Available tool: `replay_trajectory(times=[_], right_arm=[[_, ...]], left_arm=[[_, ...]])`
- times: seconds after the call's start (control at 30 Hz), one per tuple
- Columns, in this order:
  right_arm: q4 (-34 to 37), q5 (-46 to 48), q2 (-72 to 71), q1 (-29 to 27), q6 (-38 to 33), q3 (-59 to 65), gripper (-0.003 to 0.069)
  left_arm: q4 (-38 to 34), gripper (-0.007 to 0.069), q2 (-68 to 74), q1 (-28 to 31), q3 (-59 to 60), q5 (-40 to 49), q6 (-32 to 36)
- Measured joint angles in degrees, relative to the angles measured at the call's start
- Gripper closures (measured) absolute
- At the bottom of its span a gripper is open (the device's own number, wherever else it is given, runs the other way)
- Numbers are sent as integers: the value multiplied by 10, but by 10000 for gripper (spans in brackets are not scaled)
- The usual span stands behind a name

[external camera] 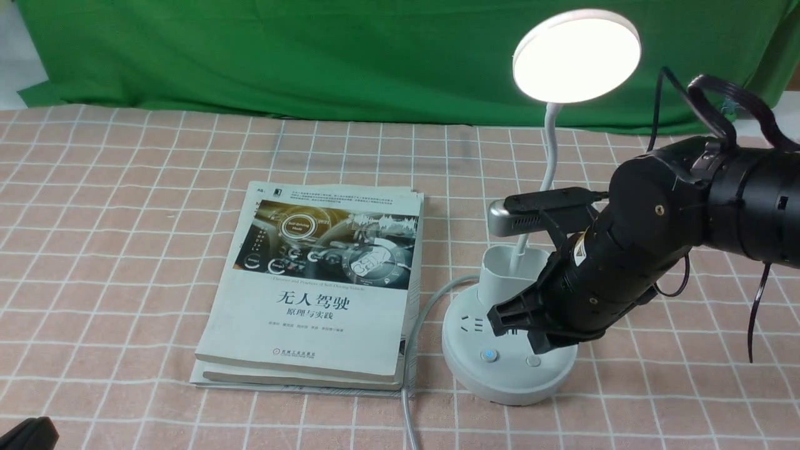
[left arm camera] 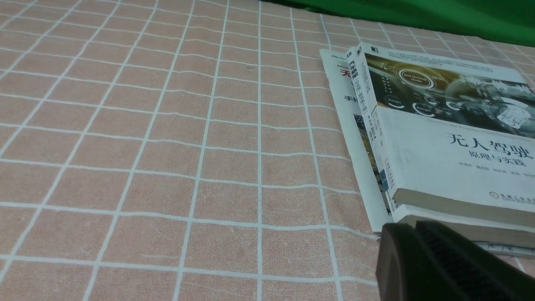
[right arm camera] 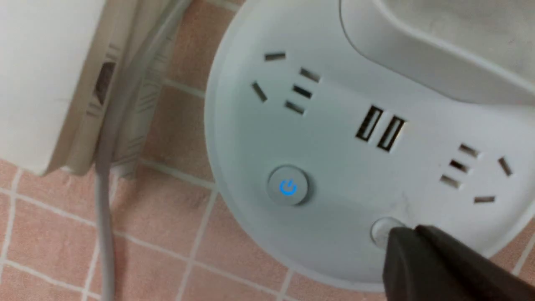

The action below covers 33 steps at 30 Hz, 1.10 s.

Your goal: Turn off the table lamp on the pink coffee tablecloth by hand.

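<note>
The white table lamp stands on the pink coffee tablecloth (external camera: 125, 219), right of centre. Its disc head (external camera: 576, 55) glows. Its round base (external camera: 475, 381) has a blue-lit power button (external camera: 489, 356) and a plain button (external camera: 533, 360). My right gripper (external camera: 542, 342) is shut and empty, and points down at the base. In the right wrist view the gripper's tip (right arm camera: 401, 242) overlaps the plain button (right arm camera: 380, 230), beside the blue-lit button (right arm camera: 287, 186). I cannot tell if it touches. My left gripper (left arm camera: 401, 238) is shut and low at the near left (external camera: 25, 434).
A stack of white books (external camera: 325, 281) lies left of the lamp base, also in the left wrist view (left arm camera: 439, 138). The lamp's grey cable (external camera: 409, 375) runs between books and base toward the near edge. A plain green cloth (external camera: 312, 50) hangs behind.
</note>
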Motion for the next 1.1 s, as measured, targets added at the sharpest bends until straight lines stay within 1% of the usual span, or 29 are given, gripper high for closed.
replay_trajectory(times=[0.3,0.63,0.8,0.97,1.03,1.1], right_arm=[[1,-9,45,1,-2,-2,616],[1,8,28,1,-11,0,616],[0,34,-36,1,-11,5,616],[-1,44,-163,1,-20,86,615],[-1,53,-189,1,-26,107,613],[-2,81,-260,1,-28,139,608]], left_arm=[[0,618,0,0,0,0,0],[0,618,0,0,0,0,0],[0,618,0,0,0,0,0],[0,618,0,0,0,0,0],[0,618,0,0,0,0,0],[0,618,0,0,0,0,0]])
